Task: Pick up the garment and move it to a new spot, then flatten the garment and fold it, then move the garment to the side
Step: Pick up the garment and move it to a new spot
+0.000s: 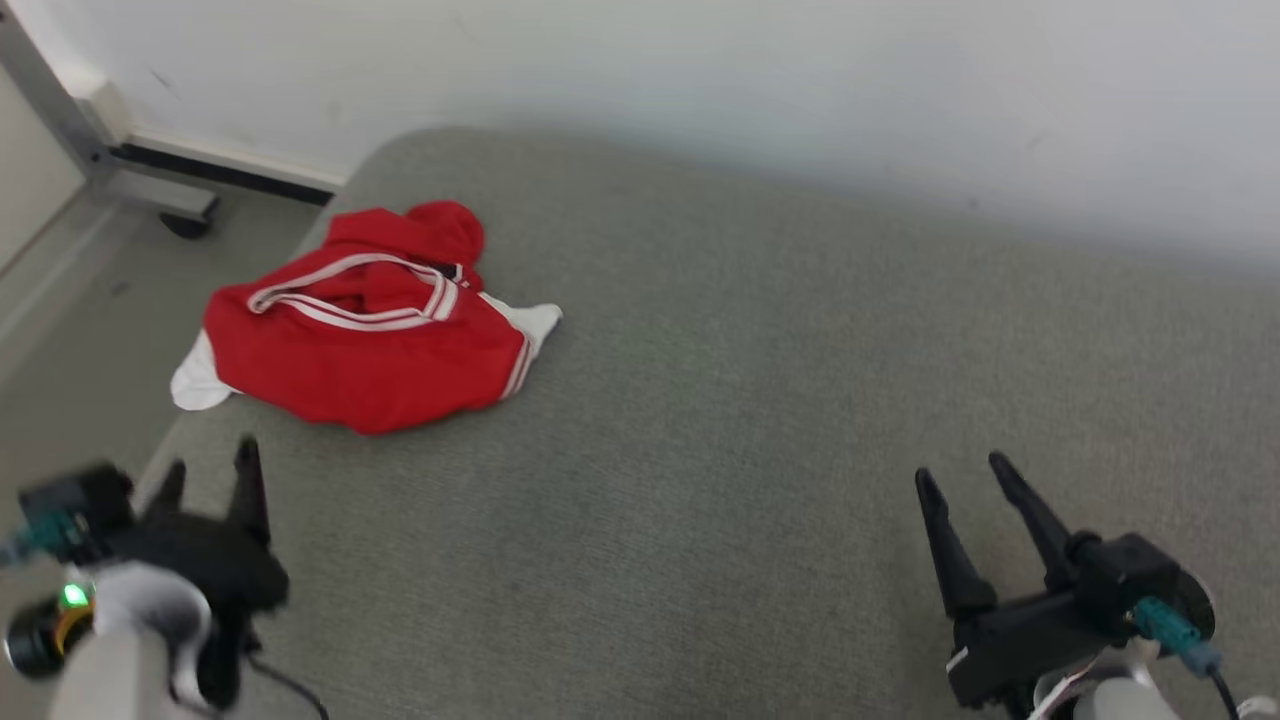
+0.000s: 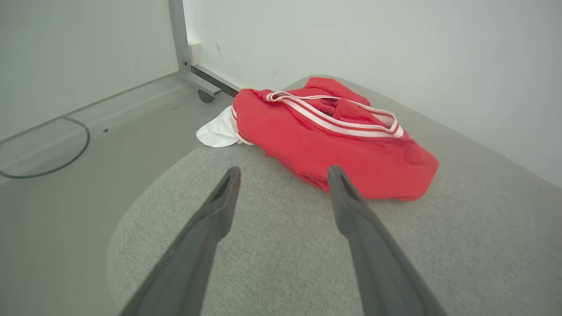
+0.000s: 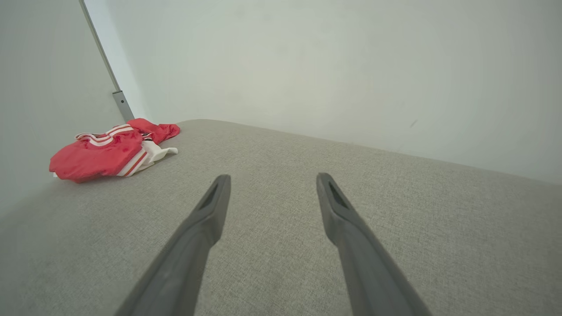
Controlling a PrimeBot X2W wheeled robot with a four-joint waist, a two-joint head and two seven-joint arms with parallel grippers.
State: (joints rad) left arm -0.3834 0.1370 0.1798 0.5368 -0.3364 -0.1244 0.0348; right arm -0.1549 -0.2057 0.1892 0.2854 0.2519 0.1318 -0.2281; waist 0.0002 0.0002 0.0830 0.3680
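Observation:
The garment [image 1: 365, 335] is red with white striped trim and white cuffs, lying crumpled near the far left corner of a grey fabric surface [image 1: 720, 420]. A white part hangs over the surface's left edge. My left gripper [image 1: 210, 465] stands open at the lower left, a short way in front of the garment [image 2: 333, 140], nothing between its fingers. My right gripper [image 1: 960, 475] is open at the lower right, far from the garment [image 3: 112, 149], over bare grey fabric.
A white wall [image 1: 800, 80] runs behind the grey surface. Left of the surface is the floor [image 2: 57, 193], with a metal frame on a caster [image 1: 185, 222] by the wall and a cable [image 2: 66, 153] curving on the floor.

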